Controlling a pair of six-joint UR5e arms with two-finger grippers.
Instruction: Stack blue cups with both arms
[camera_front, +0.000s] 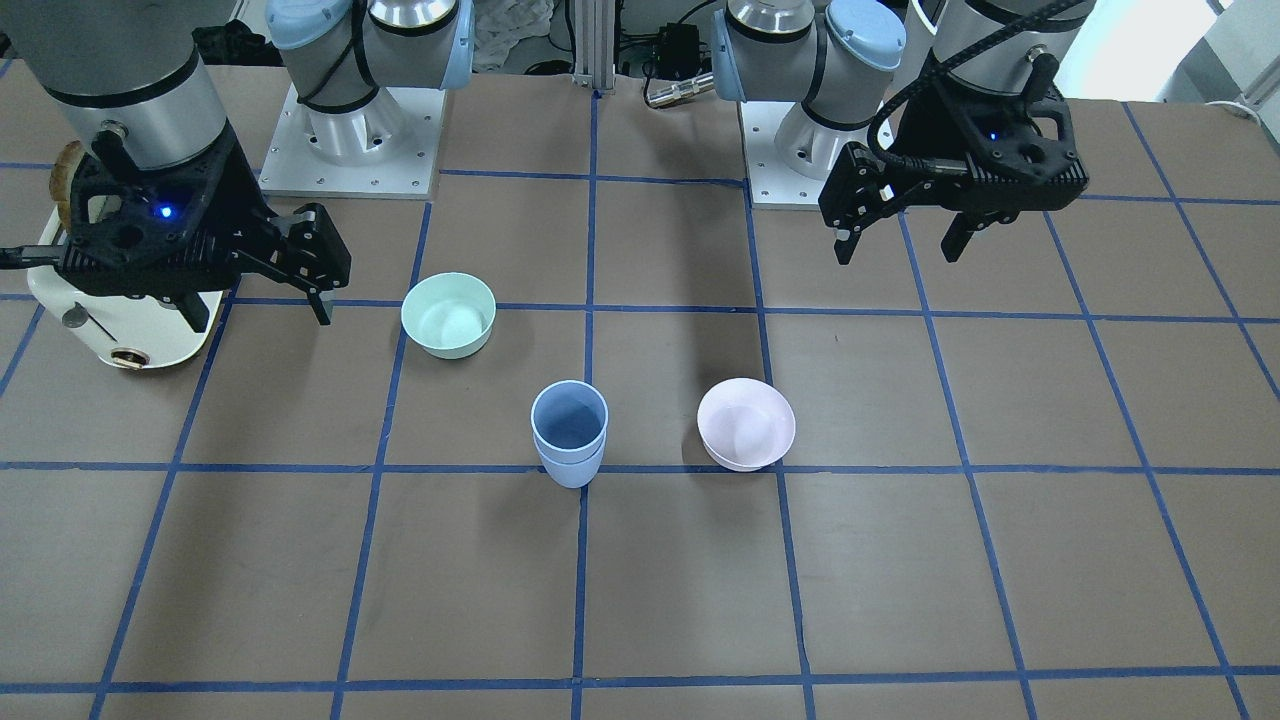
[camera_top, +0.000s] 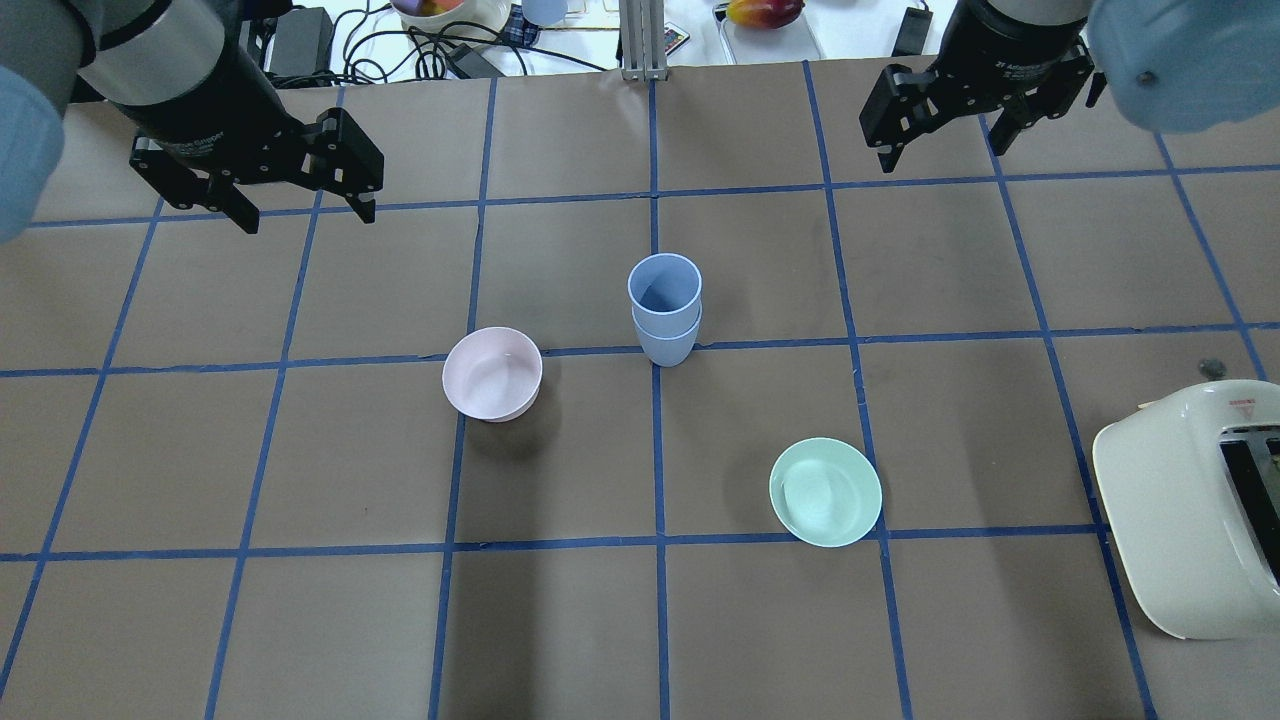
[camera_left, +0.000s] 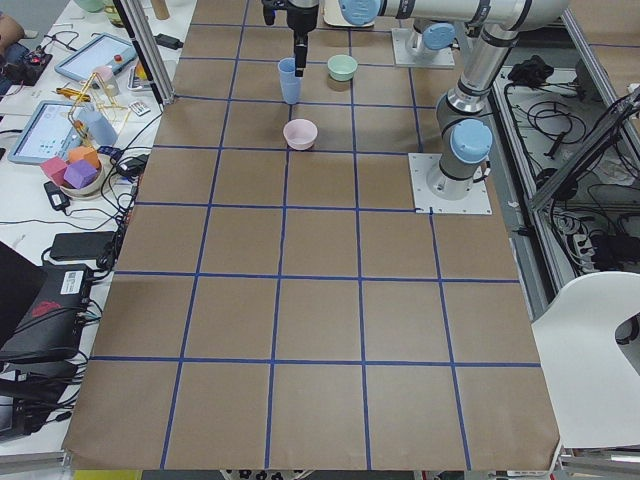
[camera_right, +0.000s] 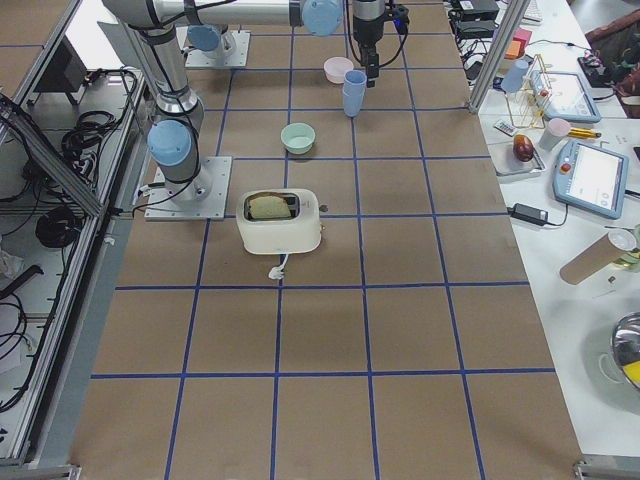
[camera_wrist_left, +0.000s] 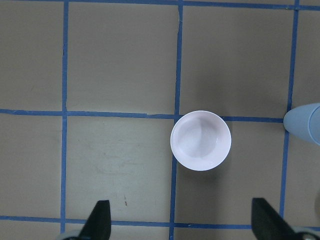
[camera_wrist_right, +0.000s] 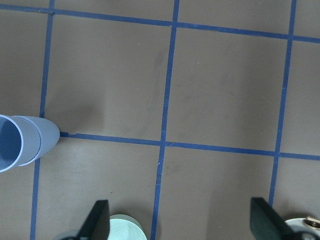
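Note:
The two blue cups (camera_front: 569, 432) stand nested, one inside the other, upright near the table's middle; the stack also shows in the overhead view (camera_top: 665, 310), at the right wrist view's left edge (camera_wrist_right: 22, 142) and the left wrist view's right edge (camera_wrist_left: 305, 125). My left gripper (camera_top: 308, 218) is open and empty, raised above the table, well away from the stack; the front view shows it too (camera_front: 897, 252). My right gripper (camera_top: 942, 155) is open and empty, also raised and apart from the cups (camera_front: 262, 318).
A pale pink bowl (camera_top: 492, 374) sits on my left of the stack, below the left wrist camera (camera_wrist_left: 200, 140). A mint-green bowl (camera_top: 825, 491) sits nearer me on the right. A cream toaster (camera_top: 1190, 510) stands at the right edge.

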